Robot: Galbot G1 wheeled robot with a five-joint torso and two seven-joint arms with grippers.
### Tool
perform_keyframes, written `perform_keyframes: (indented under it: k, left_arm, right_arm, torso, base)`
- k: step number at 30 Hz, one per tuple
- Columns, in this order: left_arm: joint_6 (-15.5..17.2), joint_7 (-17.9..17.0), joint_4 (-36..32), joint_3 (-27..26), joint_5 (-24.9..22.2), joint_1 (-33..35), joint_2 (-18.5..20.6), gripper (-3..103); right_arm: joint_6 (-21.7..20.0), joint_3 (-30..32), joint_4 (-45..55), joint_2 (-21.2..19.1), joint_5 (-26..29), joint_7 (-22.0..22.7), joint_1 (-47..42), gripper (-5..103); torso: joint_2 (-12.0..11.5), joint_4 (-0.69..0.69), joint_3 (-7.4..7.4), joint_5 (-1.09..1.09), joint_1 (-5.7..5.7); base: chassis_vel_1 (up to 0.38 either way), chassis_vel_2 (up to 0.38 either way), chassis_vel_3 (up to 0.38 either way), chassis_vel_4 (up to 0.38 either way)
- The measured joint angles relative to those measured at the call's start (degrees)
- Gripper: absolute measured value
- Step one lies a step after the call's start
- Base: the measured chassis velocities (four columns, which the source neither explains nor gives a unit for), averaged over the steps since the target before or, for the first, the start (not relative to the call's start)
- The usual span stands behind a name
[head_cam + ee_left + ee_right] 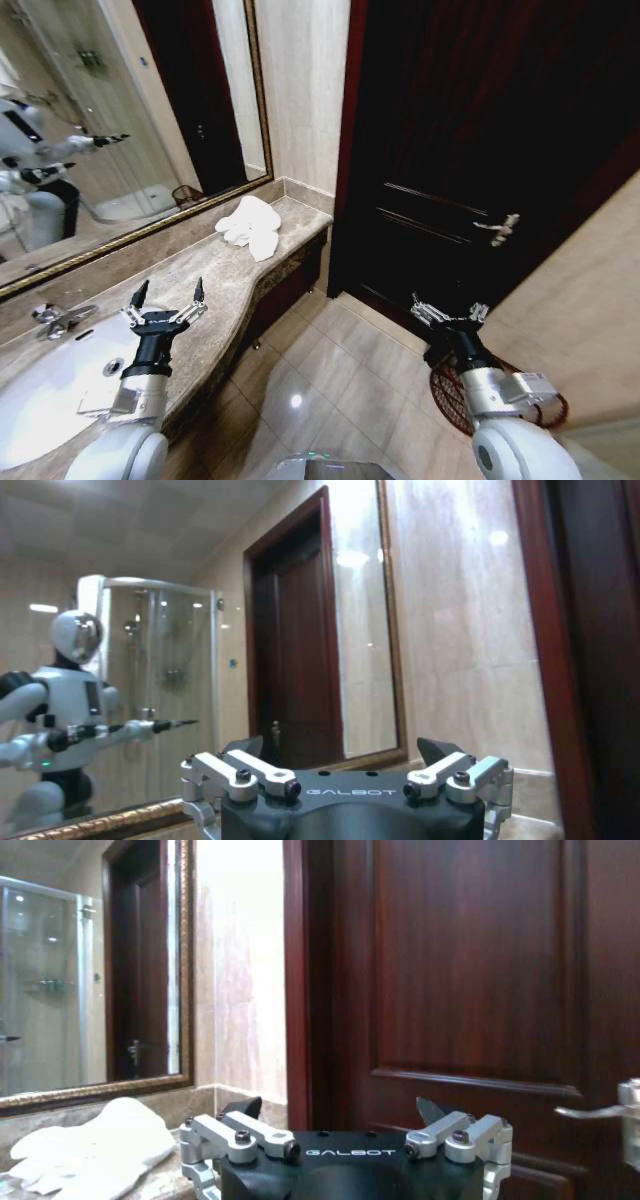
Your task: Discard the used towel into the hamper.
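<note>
One white towel [250, 226], crumpled, lies on the marble desk [215, 290] at its far end, below the gilt-framed mirror [120, 120]. Hamper [452, 398] stands on the tiled floor [330, 370] near the dark door [480, 150], apparently just behind the right arm. Left tool [167, 297] hovers over the desk beside the sink [40, 400], fingers spread wide, empty. Right tool [448, 310] hangs above the floor, likewise spread and empty.
</note>
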Motion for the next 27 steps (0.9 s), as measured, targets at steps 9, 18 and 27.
perform_keyframes:
  k: [9,18,27]
  left_arm:
    - [0.00,-0.03,-0.05,-0.02,-0.14,-0.17,0.05,100]
    - [-0.31,-0.12,-0.24,0.25,-0.14,-0.12,-0.74,100]
    - [-3.00,-0.20,0.99,0.20,0.00,-0.38,-1.02,100]
  right_arm:
    - [-0.10,0.55,0.00,-0.39,0.11,0.06,0.08,100]
    - [-0.15,0.39,0.00,-0.30,0.06,0.09,-0.34,100]
    - [-0.15,0.16,0.00,-0.40,-0.24,0.13,-0.59,100]
  torso:
    - [0.00,-0.01,0.00,0.00,0.00]
    - [0.00,0.00,0.00,0.01,0.00]
    - [0.00,-0.01,0.00,0.01,0.00]
  base:
    - [-0.083,0.172,0.182,-0.077]
    - [-0.085,0.189,0.184,-0.090]
    - [-0.138,0.164,0.154,-0.131]
